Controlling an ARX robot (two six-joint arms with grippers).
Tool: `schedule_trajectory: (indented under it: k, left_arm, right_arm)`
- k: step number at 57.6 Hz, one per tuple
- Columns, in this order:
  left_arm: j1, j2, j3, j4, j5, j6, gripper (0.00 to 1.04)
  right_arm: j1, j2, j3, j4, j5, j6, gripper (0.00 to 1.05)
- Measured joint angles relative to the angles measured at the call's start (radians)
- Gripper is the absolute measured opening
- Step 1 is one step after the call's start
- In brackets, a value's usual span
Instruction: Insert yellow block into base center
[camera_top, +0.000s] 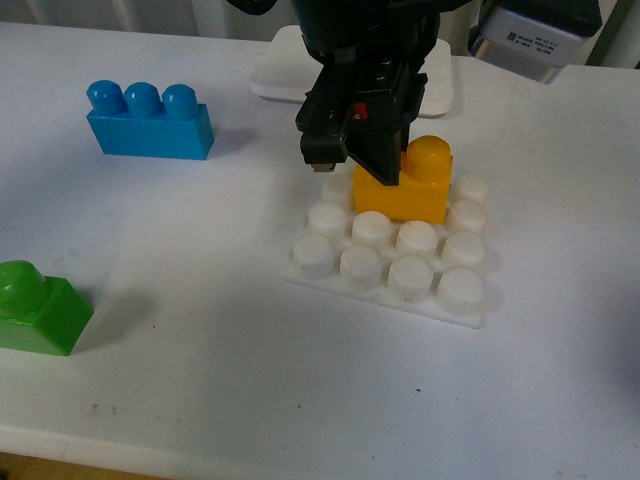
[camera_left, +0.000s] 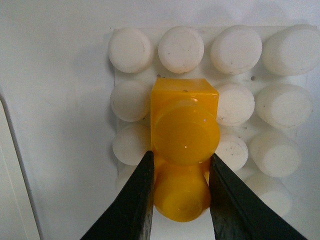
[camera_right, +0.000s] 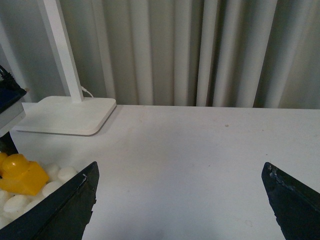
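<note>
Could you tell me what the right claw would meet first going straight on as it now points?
The way looks free over the bare white tabletop up to the pale pleated curtain; depth unclear.

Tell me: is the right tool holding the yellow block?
No, the right tool stands open with nothing in its grasp, while the yellow block sits apart from it on the base.

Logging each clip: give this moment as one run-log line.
left gripper: shut on yellow block | yellow block: on base, middle studs | right gripper: open, empty
</note>
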Motion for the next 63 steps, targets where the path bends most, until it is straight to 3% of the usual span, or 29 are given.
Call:
schedule_trajectory:
  k: [24,43,63]
  left_arm:
    - [-0.031,0.020,-0.018,0.069,-0.104,0.025,0.26]
    - [-0.019,0.048,0.000,0.047,-0.033,-0.013,0.26]
    - [-0.012,0.092,0.035,-0.010,-0.033,-0.020,0.26]
  right_arm:
    - [0.000,0.000,0.000,0.000,0.000,0.000,0.96]
    - [0.000,0.000,0.000,0.000,0.000,0.000,0.96]
    - [0.000,0.000,0.000,0.000,0.000,0.000,0.96]
